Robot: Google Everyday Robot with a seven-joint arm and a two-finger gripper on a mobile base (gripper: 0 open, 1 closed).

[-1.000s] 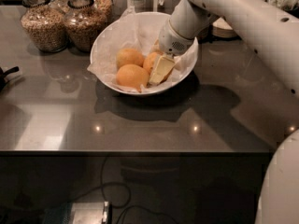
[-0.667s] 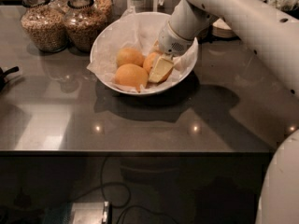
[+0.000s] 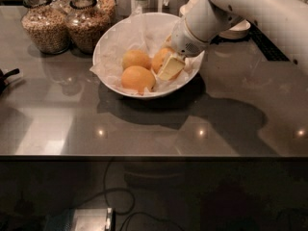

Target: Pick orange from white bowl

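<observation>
Presently I see the white bowl (image 3: 103,47) at the back middle of the counter (image 3: 231,124), lined with crumpled white paper (image 3: 139,32) and holding three yellow-orange fruits. Two of them sit on the left side of the bowl, one behind the other. The third, the orange (image 3: 158,60) I am after, lies to their right, touching or nearly touching them.

Left of the bowl stand two glass jars (image 3: 45,25) filled with brownish grain or nuts, close together, the nearer one just beside the bowl's rim. Behind the arm (image 3: 250,6) on the right, a stack of pale dishes (image 3: 237,31) shows partly.

The counter is dark grey and glossy, throwing back small spots of light and the bowl's shadow. A black object (image 3: 6,77) pokes in at the left edge. Below the counter's front edge it is dim, with loose cables (image 3: 120,196) and a small box (image 3: 91,219).

My pincer (image 3: 170,67) reaches down into the right side of the bowl from the white arm above, its pale cream tip lying across the front right of the orange, touching it. The pincer is pinching the fruit
</observation>
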